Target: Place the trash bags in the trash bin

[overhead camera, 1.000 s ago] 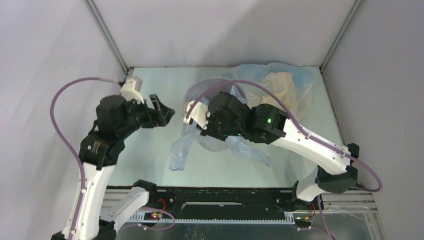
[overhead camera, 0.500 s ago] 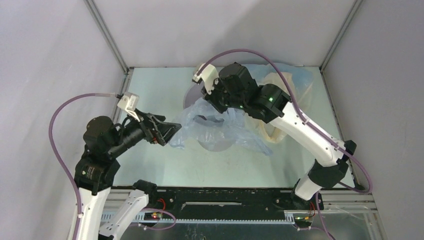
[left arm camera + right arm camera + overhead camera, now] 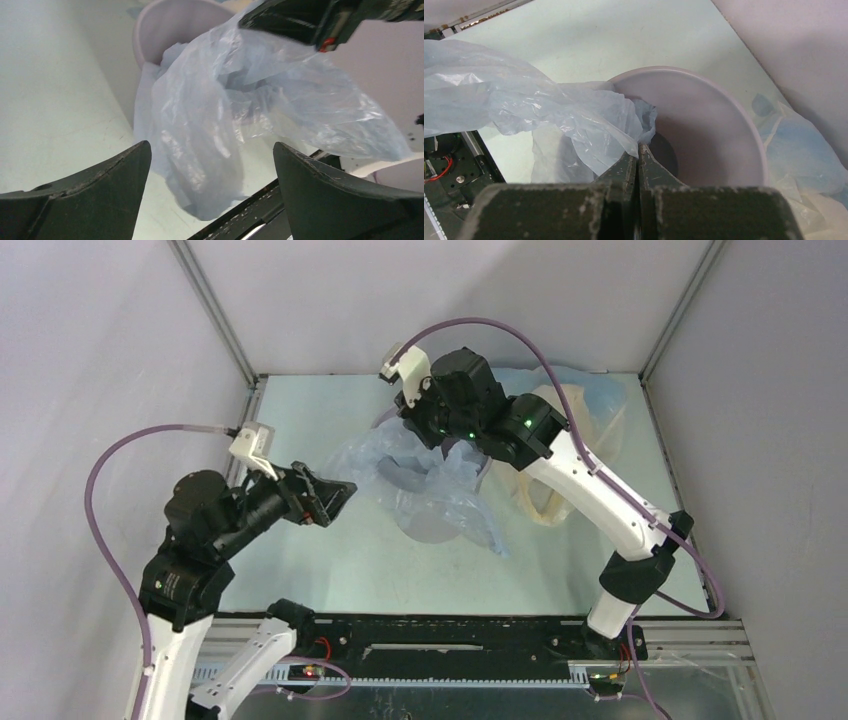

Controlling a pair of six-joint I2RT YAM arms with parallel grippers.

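Note:
A pale blue trash bag [image 3: 549,110] hangs from my right gripper [image 3: 639,148], which is shut on its edge just above the far side of the light grey trash bin [image 3: 724,100]. From above, the bag [image 3: 425,480] drapes over the bin's mouth and down its left and front sides. My left gripper [image 3: 335,497] is open to the left of the bag, touching nothing. In the left wrist view the bag [image 3: 225,110] hangs ahead of the open left gripper [image 3: 211,146], with the bin [image 3: 175,25] behind. More trash bags [image 3: 560,440], blue and cream-yellow, lie right of the bin.
The grey walls of the cell close in the pale green table at the back and both sides. A black rail [image 3: 450,630] with the arm bases runs along the near edge. The right arm reaches over the heap of bags at the back right.
My right gripper has risen and moved back over the bin, lifting the blue bag off the table. My left gripper opened a little wider and moved slightly toward the near edge.

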